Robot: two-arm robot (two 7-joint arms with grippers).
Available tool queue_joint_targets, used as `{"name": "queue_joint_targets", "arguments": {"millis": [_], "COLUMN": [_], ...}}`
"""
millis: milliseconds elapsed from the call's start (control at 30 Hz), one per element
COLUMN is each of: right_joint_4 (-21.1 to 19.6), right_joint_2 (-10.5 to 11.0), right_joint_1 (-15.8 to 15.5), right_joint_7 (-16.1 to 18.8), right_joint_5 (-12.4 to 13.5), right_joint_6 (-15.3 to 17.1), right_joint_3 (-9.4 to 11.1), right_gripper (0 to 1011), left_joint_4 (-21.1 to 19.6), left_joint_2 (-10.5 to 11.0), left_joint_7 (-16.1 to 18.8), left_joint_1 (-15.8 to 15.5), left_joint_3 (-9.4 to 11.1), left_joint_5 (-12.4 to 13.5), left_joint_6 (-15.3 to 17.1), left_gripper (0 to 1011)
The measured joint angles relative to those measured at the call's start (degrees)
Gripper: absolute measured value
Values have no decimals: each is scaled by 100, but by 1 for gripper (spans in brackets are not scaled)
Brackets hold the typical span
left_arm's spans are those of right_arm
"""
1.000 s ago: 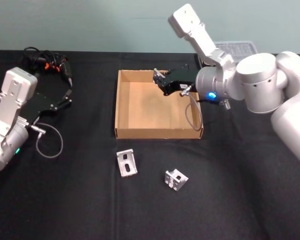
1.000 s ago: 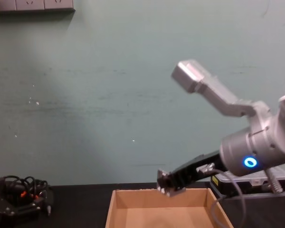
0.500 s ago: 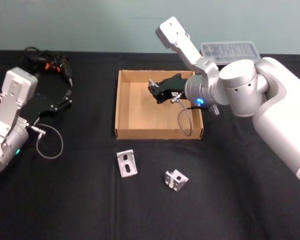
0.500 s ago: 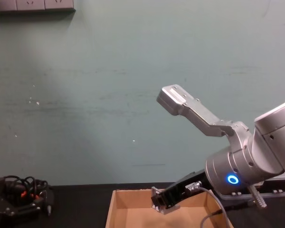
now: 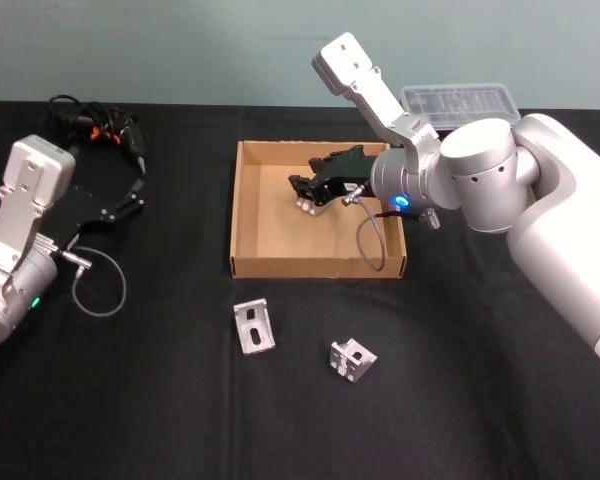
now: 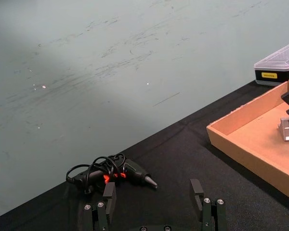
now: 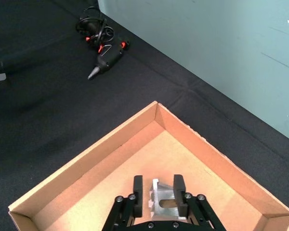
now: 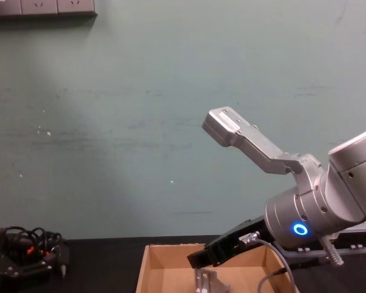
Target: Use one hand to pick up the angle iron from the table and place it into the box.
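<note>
Black right gripper [image 7: 158, 184] sits low inside the shallow tan cardboard box [image 5: 320, 268], jaws spread, letting the silver metal angle iron [image 8: 206, 282] rest on its floor; left gripper [image 6: 152, 186] is parked table-left, also spread.

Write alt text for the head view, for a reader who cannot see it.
The right gripper reaches into the cardboard box, open over an angle iron on its floor. Two more angle irons lie on the black table in front; the left gripper is parked at left.
</note>
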Motion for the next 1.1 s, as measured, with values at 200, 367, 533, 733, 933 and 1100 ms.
{"name": "queue_joint_targets", "arguments": {"millis": [200,367,533,733,933,1100], "right_joint_4": [-11,-16,-18,-422,-1004,-1653], "right_joint_2": [4,6,9,192,470,851], "right_joint_1": [-3,-6,-8,-261,-595,-1011], "right_joint_7": [2,2,2,113,279,557], "right_joint_5": [2,4,7,121,266,540], "right_joint_6": [0,0,0,-265,-449,-667], "right_joint_3": [0,0,0,287,594,833], "right_gripper": [551,721,876,1004,1004,1004], "left_joint_4": [0,0,0,-1,-1,0], "left_joint_2": [0,0,0,0,0,0], "left_joint_7": [0,0,0,0,0,0], "left_joint_1": [0,0,0,0,0,0], "left_joint_3": [0,0,0,0,0,0], "left_joint_5": [0,0,0,1,0,0], "left_joint_6": [0,0,0,0,0,0], "left_gripper": [1000,1000,1000,1000,1000,1000]}}
